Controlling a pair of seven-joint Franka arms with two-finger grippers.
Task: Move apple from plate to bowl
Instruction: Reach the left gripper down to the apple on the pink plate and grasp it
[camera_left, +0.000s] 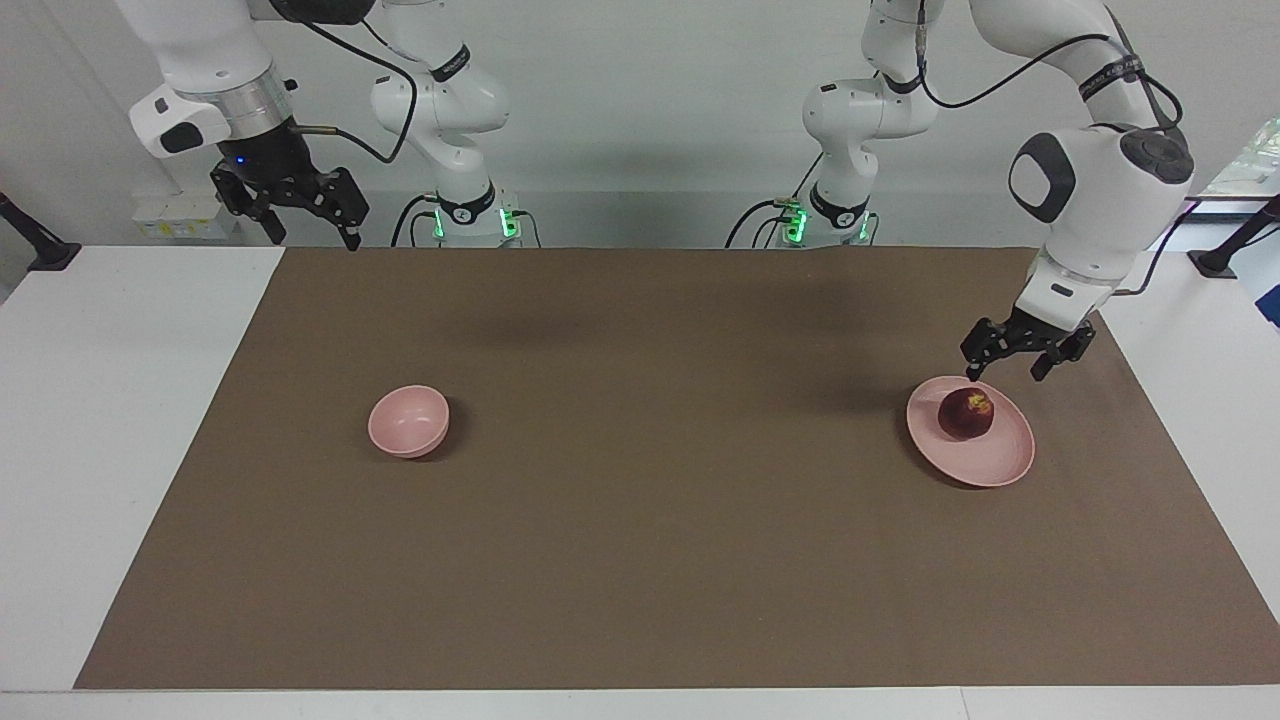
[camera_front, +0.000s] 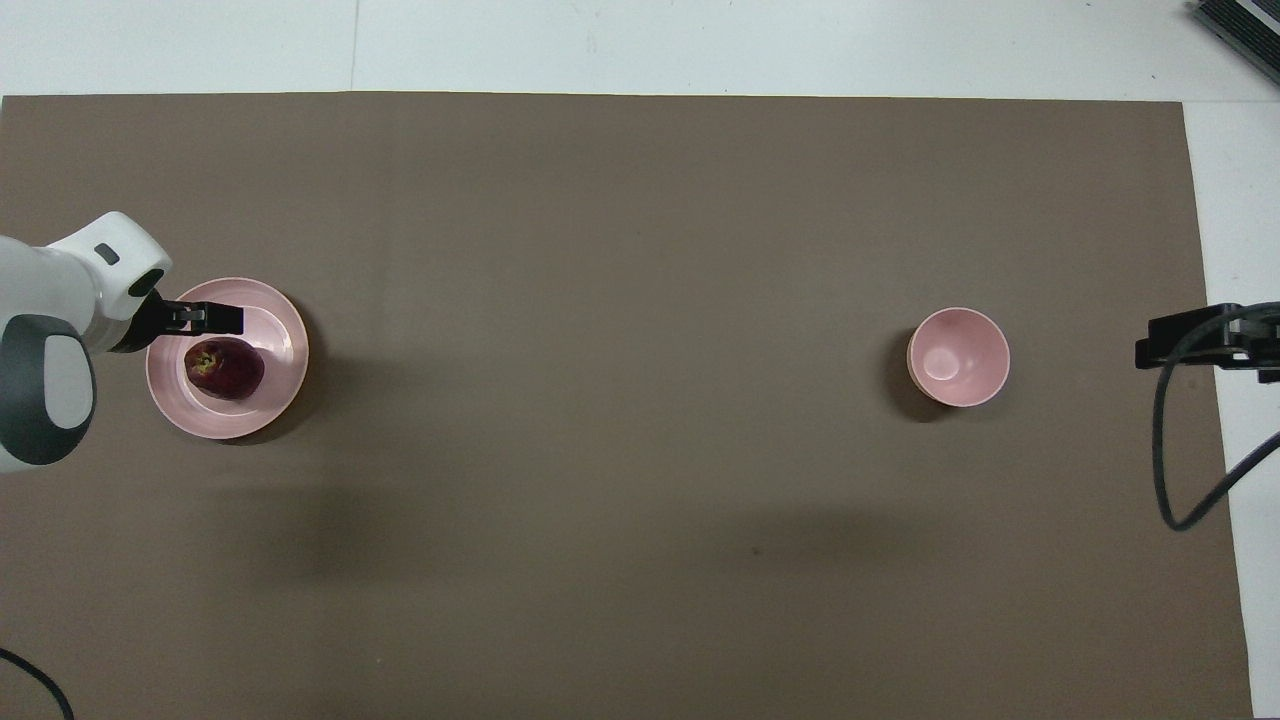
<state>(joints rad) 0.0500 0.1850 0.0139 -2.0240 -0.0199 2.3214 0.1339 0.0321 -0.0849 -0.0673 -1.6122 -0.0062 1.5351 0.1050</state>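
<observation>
The apple (camera_left: 966, 414) sits on the plate (camera_left: 1000, 465) toward the left arm's end of the table, slightly off the plate's middle on the side nearer the robots. It looks firm, smooth and rounded, light enough for two fingers, but likely to roll or slip if pinched off-centre; the safest hold is across its widest girth, fingers coming down either side of the stem end. The left gripper (camera_left: 1008, 370) hangs over the plate's half away from the robots with its jaws spread open, not touching the fruit. The bowl (camera_left: 408, 421) stands well apart toward the right arm's end, barely wider than the apple, so the release should be centred. The right gripper (camera_left: 312, 232) waits raised over the table's right-arm end, jaws open.
</observation>
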